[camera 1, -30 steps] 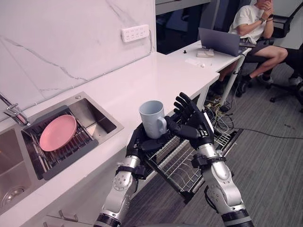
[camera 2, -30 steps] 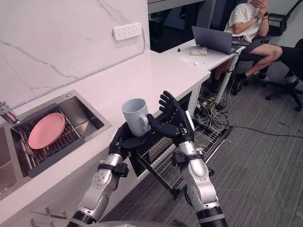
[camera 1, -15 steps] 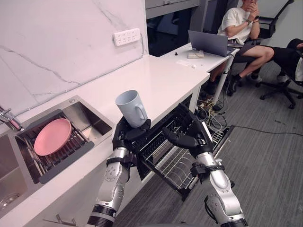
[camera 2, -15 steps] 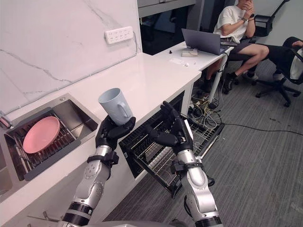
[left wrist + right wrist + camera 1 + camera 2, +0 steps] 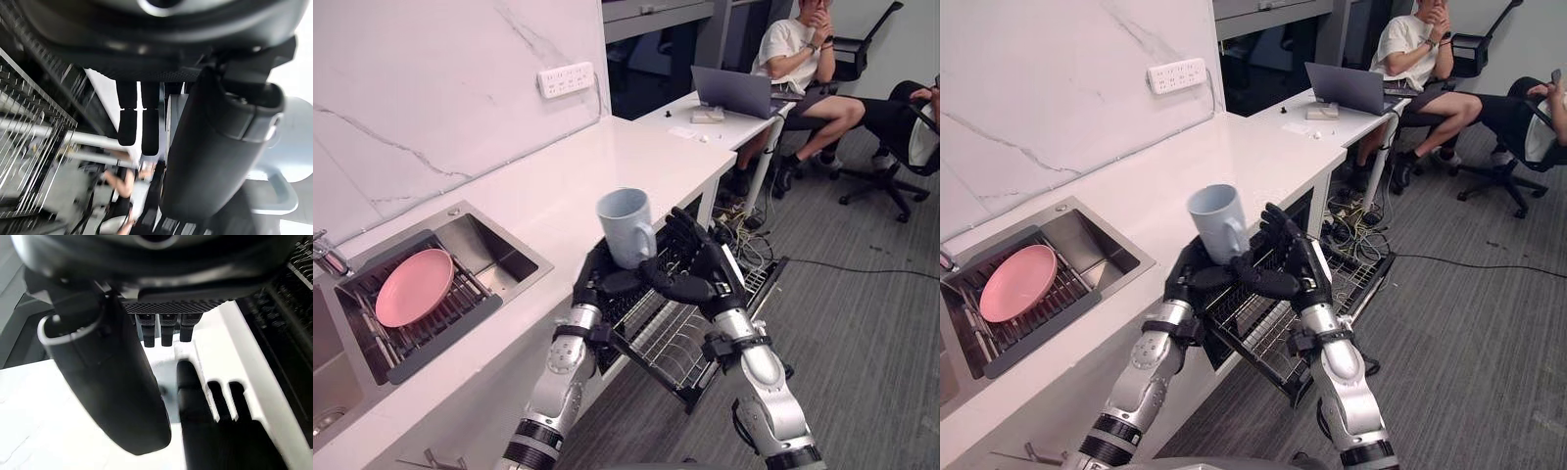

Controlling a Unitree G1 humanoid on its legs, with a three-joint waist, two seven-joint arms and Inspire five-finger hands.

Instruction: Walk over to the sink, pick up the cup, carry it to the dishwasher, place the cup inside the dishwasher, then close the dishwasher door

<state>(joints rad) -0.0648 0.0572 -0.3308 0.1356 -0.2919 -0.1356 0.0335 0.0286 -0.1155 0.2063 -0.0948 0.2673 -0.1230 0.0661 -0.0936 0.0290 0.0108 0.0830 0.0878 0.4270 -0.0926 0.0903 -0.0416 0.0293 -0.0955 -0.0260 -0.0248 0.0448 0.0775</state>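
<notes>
Above the pulled-out dishwasher rack [image 5: 680, 343], the left hand [image 5: 599, 282] holds the pale blue cup [image 5: 625, 225] upright from below, its fingers and thumb closed round the lower part of the cup's wall. The cup's handle points toward the right hand [image 5: 703, 277]. That hand sits just beside the left one, under the handle, with its fingers straight and spread and nothing in them. Whether it touches the cup I cannot tell.

By my reading the carry is nearly over and the placing step is starting, since the cup is already over the wire rack rather than back over the sink [image 5: 499, 245]. The next move would be to pass the cup from the left hand to the right hand. Only once the right hand has hold of it should the left hand's grasp loosen. The right hand would need to close round the cup and take it over from the left hand. The door is not yet closed.

Off to the left hand's outer side, a pink plate [image 5: 411, 287] lies on a grid in the sink. Beyond both hands the white counter [image 5: 607, 166] runs to a desk where a seated person [image 5: 798, 44] faces a laptop [image 5: 734, 91]. None of these blocks the way down; the counter edge close behind the cup is the nearest obstacle.
</notes>
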